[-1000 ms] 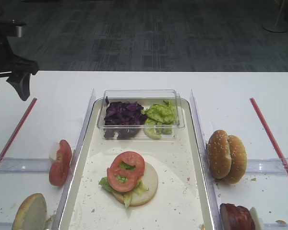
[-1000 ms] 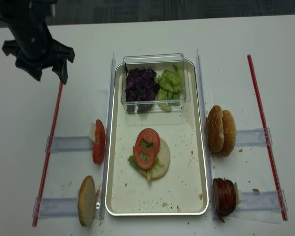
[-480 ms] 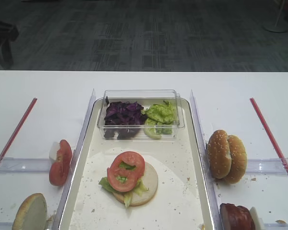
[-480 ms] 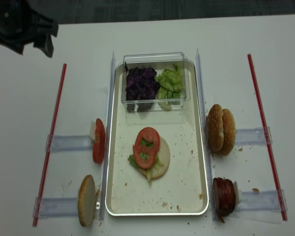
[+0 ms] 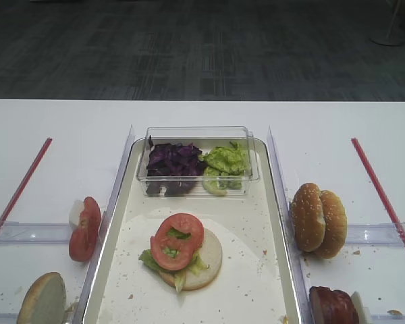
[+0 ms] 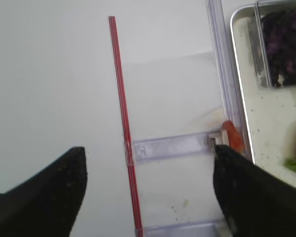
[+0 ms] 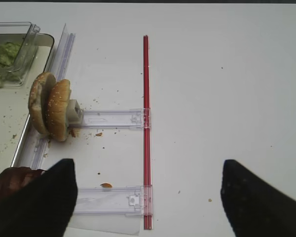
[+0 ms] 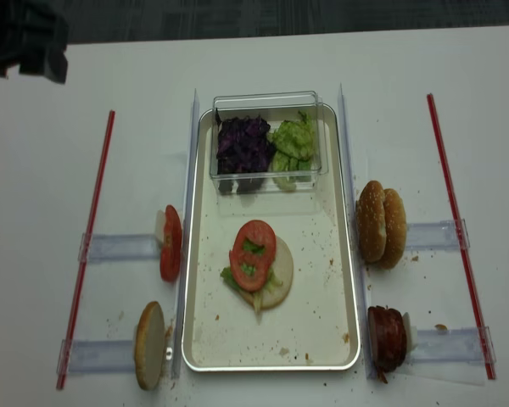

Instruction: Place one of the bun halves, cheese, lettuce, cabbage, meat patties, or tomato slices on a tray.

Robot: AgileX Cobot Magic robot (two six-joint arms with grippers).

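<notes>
- Tray (image 8: 202,339) at the centre of both overhead views, crumb-speckled, long side running top to bottom.
- On the tray, lower middle: one bun half (image 8: 276,284) cut face up, lettuce (image 8: 231,279) on it, two overlapping tomato slices (image 8: 253,254) on top.
- At the tray's upper end: clear plastic box (image 8: 267,103) holding purple cabbage (image 8: 243,142) on the left and more green leaves (image 8: 293,140) on the right.
- Left of the tray, standing on edge in clear holders (image 8: 119,248): spare tomato slices (image 8: 170,243) mid-left, another bun half (image 8: 149,345) lower left.
- Right of the tray: two sesame bun halves (image 8: 382,224) on edge mid-right, meat patties (image 8: 388,338) lower right.
- Red strips (image 8: 88,246) near the left and right edges of the table (image 8: 34,212).
- Left gripper (image 6: 148,190): dark fingers (image 6: 54,185) in the two lower corners of the left wrist view, spread wide apart, nothing between them; red strip and holder below the gap, spare tomato slice (image 6: 232,137) just beside the right-hand finger, tray corner (image 6: 237,29) upper right, well apart.
- Dark bit of the left arm (image 8: 24,38) in the upper left corner of the realsense overhead view, far from all the food.
- Right gripper (image 7: 147,190): dark fingers (image 7: 259,202) in the lower corners of the right wrist view, wide apart, empty; sesame bun halves (image 7: 50,106) left of centre, above the left-hand finger, patty (image 7: 12,182) lower left touching that finger's outline.
</notes>
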